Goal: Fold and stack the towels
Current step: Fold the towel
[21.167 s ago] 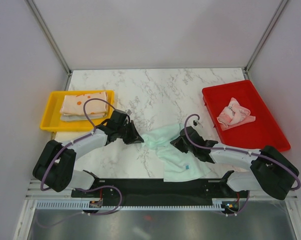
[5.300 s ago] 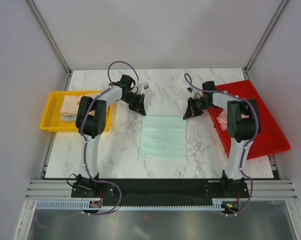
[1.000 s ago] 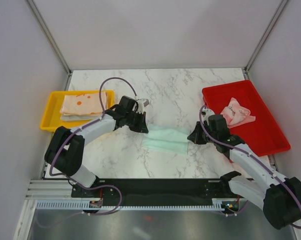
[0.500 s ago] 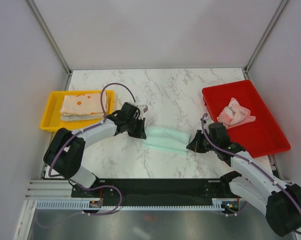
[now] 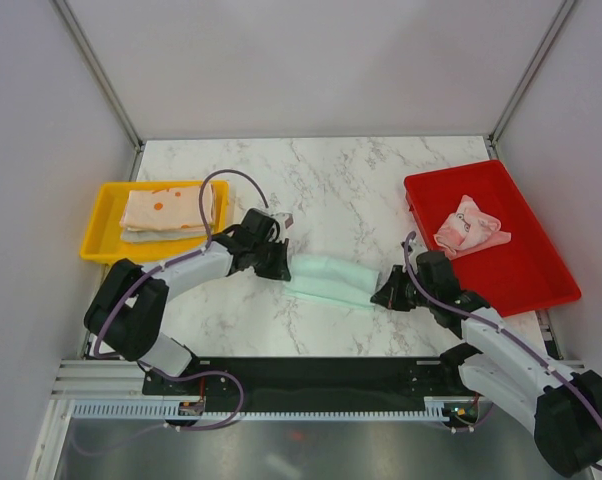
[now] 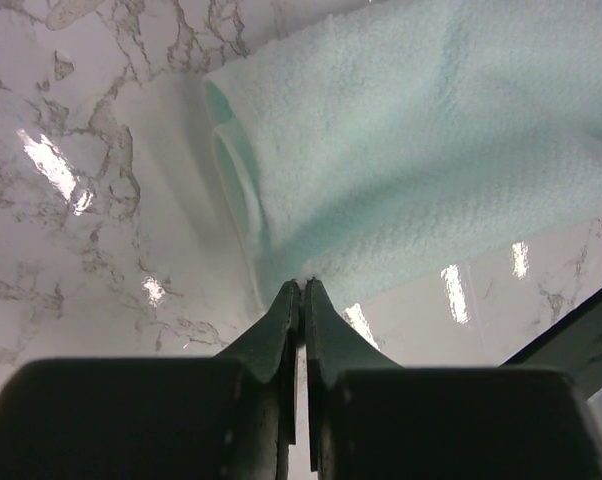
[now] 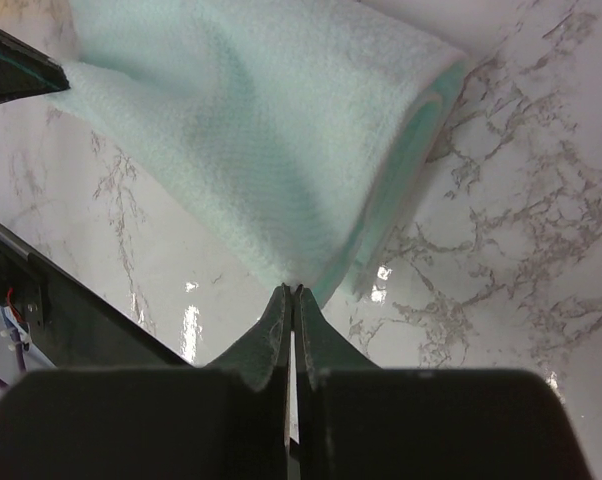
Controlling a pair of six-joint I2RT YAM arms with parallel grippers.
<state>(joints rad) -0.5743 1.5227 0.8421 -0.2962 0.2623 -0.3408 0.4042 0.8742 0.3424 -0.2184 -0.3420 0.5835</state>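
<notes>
White arms [image 5: 186, 268] with black joints [image 5: 121, 312], black end effectors [image 5: 284, 262], purple cables [image 5: 226, 173].

The hand [image 7: 293, 292] has its two fingers pressed together, their tips nipping the near corner of a mint towel [image 7: 251, 130]. The towel is folded, and its layers show as a rounded double edge on the right side. It lies across the white, grey-veined surface [image 7: 501, 250]. The tip of the other gripper reaches in at the upper left. A dark rail [image 7: 71, 330] runs diagonally along the lower left.
</notes>
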